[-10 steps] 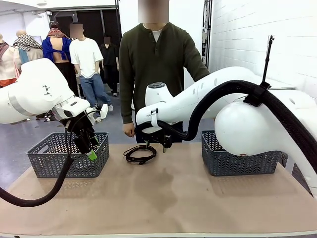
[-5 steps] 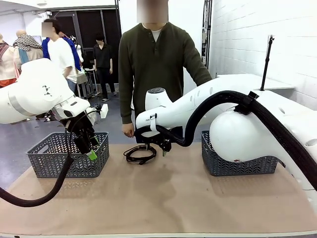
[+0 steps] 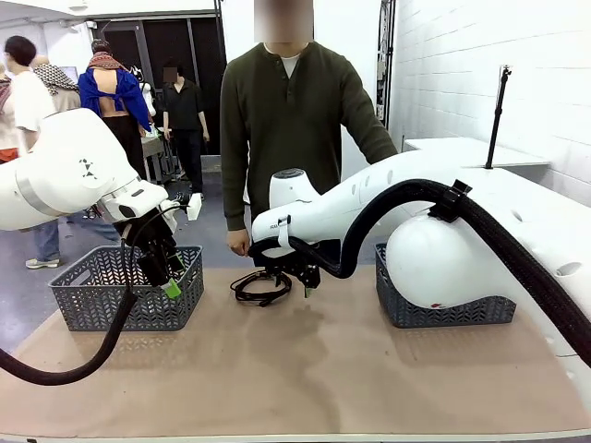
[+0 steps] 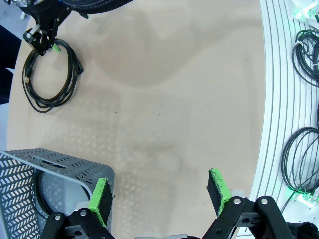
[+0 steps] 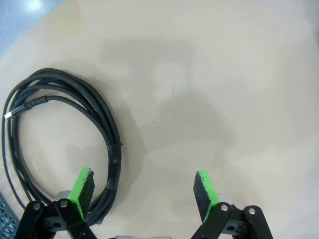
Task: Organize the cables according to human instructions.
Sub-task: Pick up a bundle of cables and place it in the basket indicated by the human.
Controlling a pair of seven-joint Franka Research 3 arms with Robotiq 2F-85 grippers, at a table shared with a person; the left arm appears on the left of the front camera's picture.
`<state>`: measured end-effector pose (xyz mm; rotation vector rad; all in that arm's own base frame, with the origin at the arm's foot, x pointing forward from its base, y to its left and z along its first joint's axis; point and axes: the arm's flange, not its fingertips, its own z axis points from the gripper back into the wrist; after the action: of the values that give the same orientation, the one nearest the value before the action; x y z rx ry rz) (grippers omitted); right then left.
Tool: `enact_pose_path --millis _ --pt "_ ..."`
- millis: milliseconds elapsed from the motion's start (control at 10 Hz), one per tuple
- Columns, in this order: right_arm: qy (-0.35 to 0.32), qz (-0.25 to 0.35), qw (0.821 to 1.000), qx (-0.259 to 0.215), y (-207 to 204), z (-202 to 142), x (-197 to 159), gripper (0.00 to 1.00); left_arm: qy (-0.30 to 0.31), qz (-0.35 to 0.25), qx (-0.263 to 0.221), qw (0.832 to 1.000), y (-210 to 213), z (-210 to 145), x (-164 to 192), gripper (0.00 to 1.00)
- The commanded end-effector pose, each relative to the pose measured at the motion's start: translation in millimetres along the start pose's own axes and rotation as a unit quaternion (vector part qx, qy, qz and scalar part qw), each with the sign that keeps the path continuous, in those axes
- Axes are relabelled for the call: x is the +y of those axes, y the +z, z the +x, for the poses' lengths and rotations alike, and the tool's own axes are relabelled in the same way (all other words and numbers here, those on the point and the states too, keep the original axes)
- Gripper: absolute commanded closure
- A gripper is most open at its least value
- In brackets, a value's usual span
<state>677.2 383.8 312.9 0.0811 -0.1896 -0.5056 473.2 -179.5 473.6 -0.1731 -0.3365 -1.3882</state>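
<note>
Jaws spread on both grippers; right gripper hovers beside cable, a light, limp coil, best pinched across its bundled strands.

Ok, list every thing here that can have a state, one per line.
Left claw: open, empty, above the rim of the left basket.
Right claw: open, empty, over the coiled cable.
Coiled cable: wound, lying flat on the table, not gripped.
Left basket: upright, a cable inside.
Right basket: upright, contents hidden.
</note>
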Motion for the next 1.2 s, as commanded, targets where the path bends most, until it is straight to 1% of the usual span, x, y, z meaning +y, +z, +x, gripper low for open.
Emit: enact_pose_path --millis 0,1100 --pt "-0.003 -0.006 1.000 0.013 -2.8 7.6 17.1 0.00 0.000 0.001 0.001 1.000 0.5 -0.4 -0.9 0.00" --pt "0.006 -0.048 0.999 0.018 -12.1 9.8 24.8 0.00 0.000 0.001 0.001 1.000 0.5 -0.4 -0.9 0.00"
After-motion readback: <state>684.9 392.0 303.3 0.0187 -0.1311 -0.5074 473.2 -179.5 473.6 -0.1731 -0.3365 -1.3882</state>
